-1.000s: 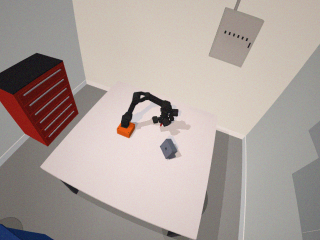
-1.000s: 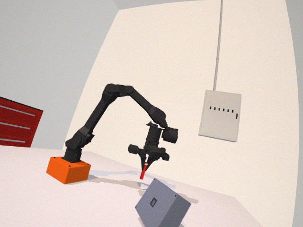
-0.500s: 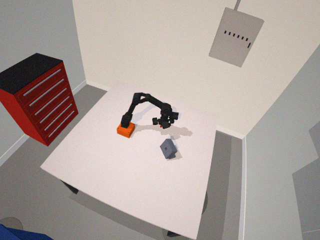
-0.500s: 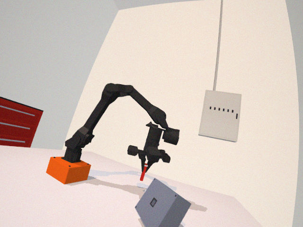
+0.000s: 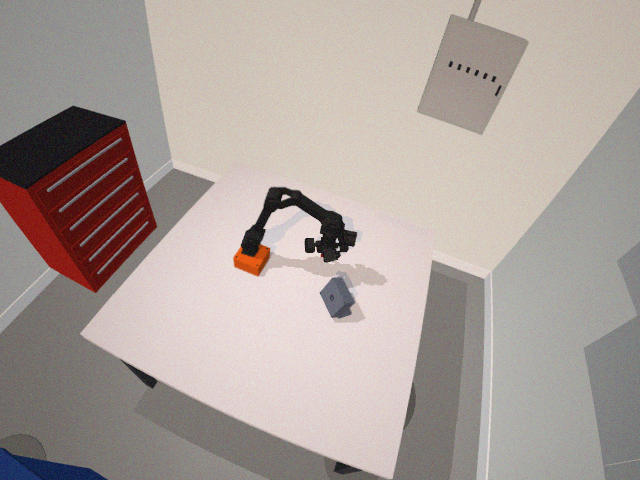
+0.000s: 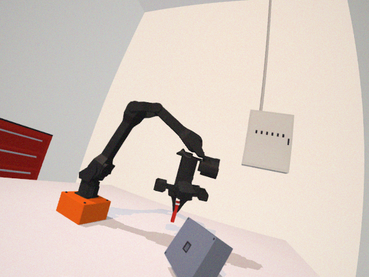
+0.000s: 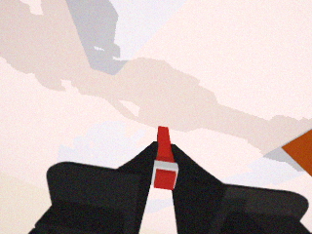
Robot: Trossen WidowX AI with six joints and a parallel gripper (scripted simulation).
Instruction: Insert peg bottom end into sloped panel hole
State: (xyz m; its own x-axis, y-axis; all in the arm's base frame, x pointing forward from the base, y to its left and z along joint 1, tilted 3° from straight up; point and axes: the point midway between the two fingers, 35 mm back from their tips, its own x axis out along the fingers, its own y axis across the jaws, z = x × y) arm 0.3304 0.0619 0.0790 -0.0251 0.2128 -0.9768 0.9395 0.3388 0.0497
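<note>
A red peg [image 6: 173, 216] [image 7: 164, 143] with a light band near its top is held between the fingertips of my gripper [image 6: 176, 208] [image 7: 163, 146]. The gripper is shut on it, above the table, with the peg's lower end pointing down and slightly tilted in the exterior view. In the top view the arm hides nearly all of the peg. The blue-grey sloped panel [image 5: 339, 289] [image 6: 196, 235] stands on the table, apart from the peg. Its hole [image 5: 331, 297] [image 6: 187, 246] has a dark four-sided rim. The panel is not in the wrist view.
The orange arm base [image 5: 251, 260] [image 6: 80, 208] stands on the table [image 5: 232, 351] and its edge shows at the right of the wrist view [image 7: 302, 148]. A red drawer cabinet [image 5: 98, 206] stands on the floor beyond the table. A grey box [image 5: 473, 93] [image 6: 268, 152] hangs on the wall.
</note>
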